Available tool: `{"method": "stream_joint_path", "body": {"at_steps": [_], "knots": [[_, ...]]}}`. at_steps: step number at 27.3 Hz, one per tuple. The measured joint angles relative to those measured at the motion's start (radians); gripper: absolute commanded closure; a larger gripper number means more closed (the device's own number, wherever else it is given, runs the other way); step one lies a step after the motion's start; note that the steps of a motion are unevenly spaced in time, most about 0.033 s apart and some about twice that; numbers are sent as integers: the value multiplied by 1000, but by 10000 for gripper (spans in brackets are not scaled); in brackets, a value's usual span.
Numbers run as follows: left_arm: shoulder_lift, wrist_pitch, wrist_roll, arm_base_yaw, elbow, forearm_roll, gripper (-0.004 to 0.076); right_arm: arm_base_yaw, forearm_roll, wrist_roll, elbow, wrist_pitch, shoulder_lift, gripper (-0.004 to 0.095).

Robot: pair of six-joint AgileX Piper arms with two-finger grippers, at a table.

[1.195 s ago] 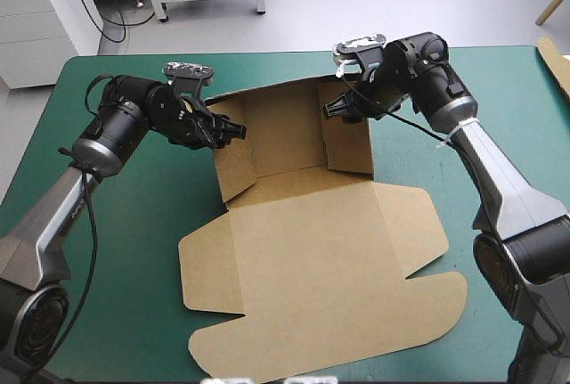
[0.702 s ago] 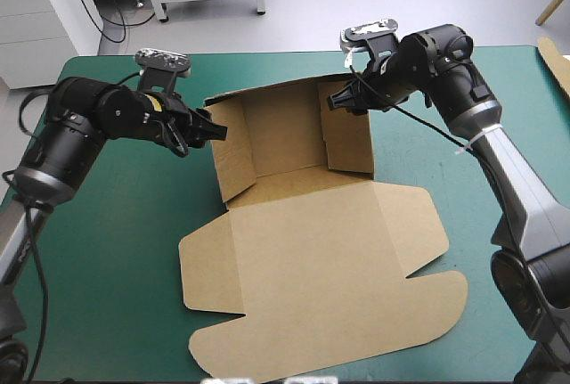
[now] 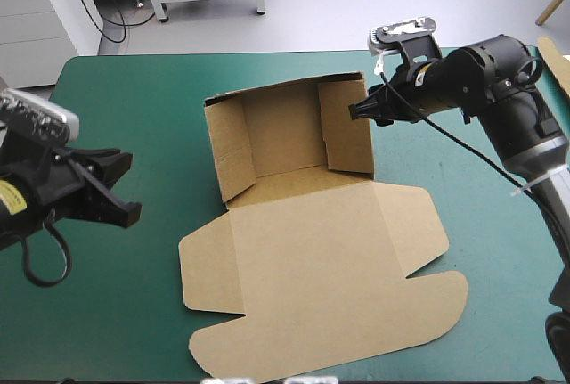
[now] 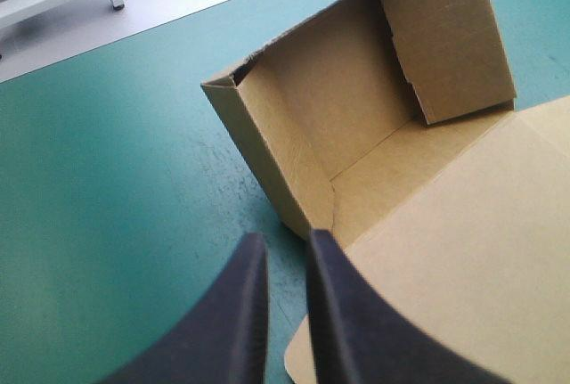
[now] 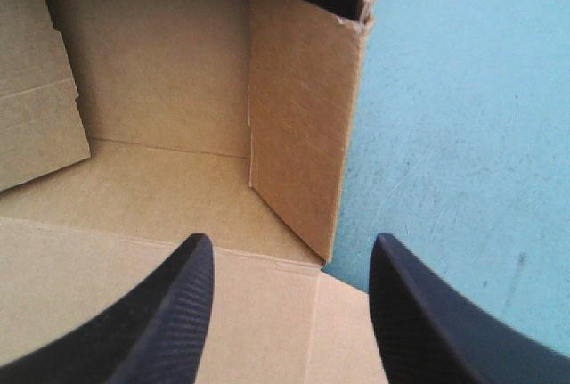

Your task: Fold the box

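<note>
High view: the brown box (image 3: 312, 259) lies mid-table, its tray at the far end with three walls raised and its lid spread flat toward the near edge. The left gripper (image 3: 132, 185) hangs well left of it, touching nothing. The right gripper (image 3: 356, 110) hovers just beside the tray's right wall (image 3: 349, 130). The teal-green cover (image 3: 134, 330) is bare on both sides of the box, leaving the arms room to work. A strip of more board (image 3: 554, 59) shows at the table's far right corner.

Left wrist view: the left gripper (image 4: 283, 241) has its black fingers only slightly parted, a narrow slit between them and nothing in it. Ahead stands the near end of the tray's left wall (image 4: 276, 148).

Right wrist view: the right gripper (image 5: 289, 250) is spread wide and empty, and the right wall (image 5: 298, 108) rises ahead between its fingers.

The board looks light and stiff, likely to bend only at its creases and to slide on the smooth cover if pushed. Thin wall tops and lid flap edges seem the best places to pinch, with the other arm steadying.
</note>
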Motion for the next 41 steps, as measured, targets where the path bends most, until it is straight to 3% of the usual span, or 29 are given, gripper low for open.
{"method": "stream_joint_path", "body": {"at_steps": [7,10,18,24,27,33,41], "knots": [[-422,-152,7,0,492,0,731,0,-37,7,55,-12,-17,415],[-522,-172,7,0,615,0,731,0,-68,7,55,-39,15,415],[-694,-221,7,0,847,0,731,0,-87,7,55,-103,165,415],[-747,-239,7,0,921,0,731,0,-87,7,57,-155,296,436],[-756,-239,7,0,928,0,731,0,-87,7,57,-200,342,538],[-756,-242,7,0,928,0,731,0,-87,9,57,-264,382,926],[-756,-242,7,0,928,0,731,0,-129,41,57,-308,392,929]]}}
